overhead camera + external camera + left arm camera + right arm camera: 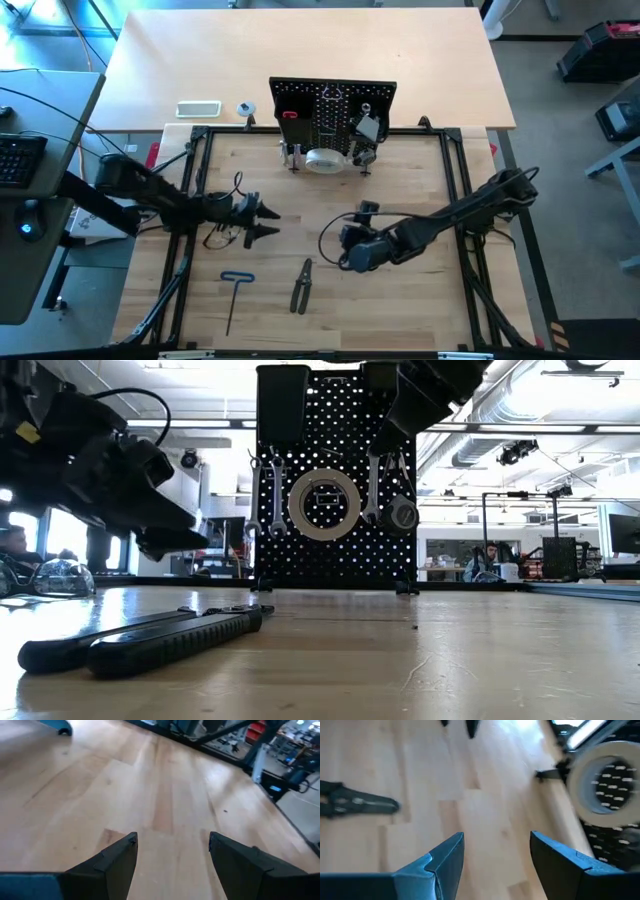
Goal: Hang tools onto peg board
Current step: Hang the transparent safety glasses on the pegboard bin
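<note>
I hold both grippers empty above the table (400,300), fingers spread, ready to pick. Left gripper (266,221) hovers beside the glasses (222,238); right gripper (366,211) sits mid-table. Pliers (301,286) and hex key (235,297) lie flat, unhung. The board (335,112) already carries wrenches (264,495) and tape (324,503).

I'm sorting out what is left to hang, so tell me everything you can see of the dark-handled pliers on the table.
The pliers lie flat on the bare wood of the table, near its front edge, right of the blue T-handle hex key. They look all dark, with two long matte handles, slightly spread, and a short head. In the low view they lie in the foreground, handles toward the camera. Nothing but the table touches them; both tools are clear of them.
</note>
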